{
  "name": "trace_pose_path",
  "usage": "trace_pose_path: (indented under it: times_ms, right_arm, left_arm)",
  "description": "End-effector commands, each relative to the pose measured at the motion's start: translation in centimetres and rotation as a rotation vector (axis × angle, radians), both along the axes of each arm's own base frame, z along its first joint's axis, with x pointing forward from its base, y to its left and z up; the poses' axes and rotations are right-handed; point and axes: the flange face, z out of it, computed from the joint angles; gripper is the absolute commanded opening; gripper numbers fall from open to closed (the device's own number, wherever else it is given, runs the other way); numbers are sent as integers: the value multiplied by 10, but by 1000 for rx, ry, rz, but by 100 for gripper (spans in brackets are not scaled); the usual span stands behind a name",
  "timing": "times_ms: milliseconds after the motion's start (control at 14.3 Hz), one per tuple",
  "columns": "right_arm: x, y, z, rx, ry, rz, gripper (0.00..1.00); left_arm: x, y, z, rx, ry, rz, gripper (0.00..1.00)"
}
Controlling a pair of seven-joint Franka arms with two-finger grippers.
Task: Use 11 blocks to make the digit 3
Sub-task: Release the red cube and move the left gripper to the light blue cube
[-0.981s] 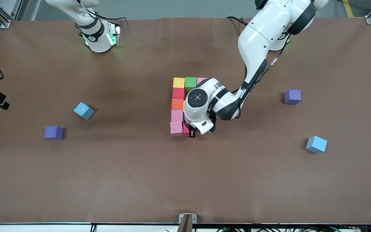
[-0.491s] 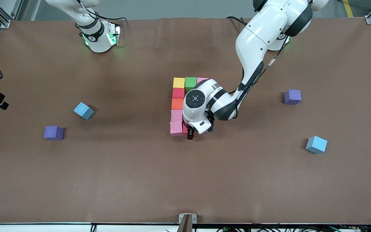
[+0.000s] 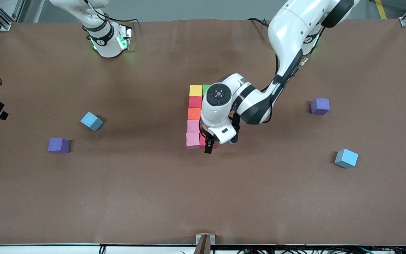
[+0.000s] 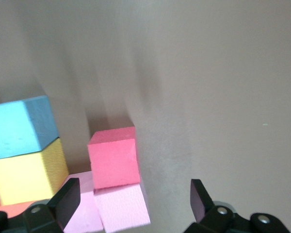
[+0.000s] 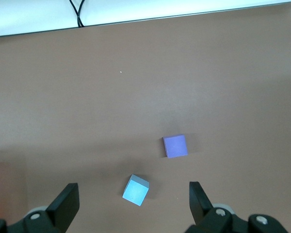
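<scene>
The brown worktop point(image 3: 203, 197) fills the frame. The left arm point(image 3: 287, 31) is stretched from the upper edge down to the centre, while the right arm point(image 3: 100, 31) is parked at the left edge and waits.

At the centre the unfinished digit 3 point(image 3: 194, 113) is laid out – a column of yellow, red, orange and two pink cubes, with a green cube point(image 3: 205, 90) beside its top and a red cube point(image 4: 112, 158) against the lowest pink one.

Two light blue cubes point(image 3: 91, 121) point(image 3: 346, 158) and two purple cubes point(image 3: 58, 145) point(image 3: 320, 106) are scattered well apart.

The left claw point(image 3: 209, 146) is held over the red cube, fingers spread and nothing gripped. The right claw point(image 5: 133, 201) is spread too – empty.
</scene>
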Motion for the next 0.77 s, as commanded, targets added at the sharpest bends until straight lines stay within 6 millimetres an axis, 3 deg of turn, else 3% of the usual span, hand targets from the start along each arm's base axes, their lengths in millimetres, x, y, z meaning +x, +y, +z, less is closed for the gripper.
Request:
trace_pose_path:
  times_ms: [0, 280, 701]
  right_arm:
    - [-6, 0, 5, 5, -2, 4, 100]
    - [-7, 0, 6, 5, -4, 4, 100]
    - [-6, 2, 6, 6, -5, 5, 100]
  left_arm:
    - [0, 40, 44, 73, 31, -116, 100]
    - [27, 144, 76, 132, 40, -285, 100]
    - [41, 297, 69, 163, 128, -560, 100]
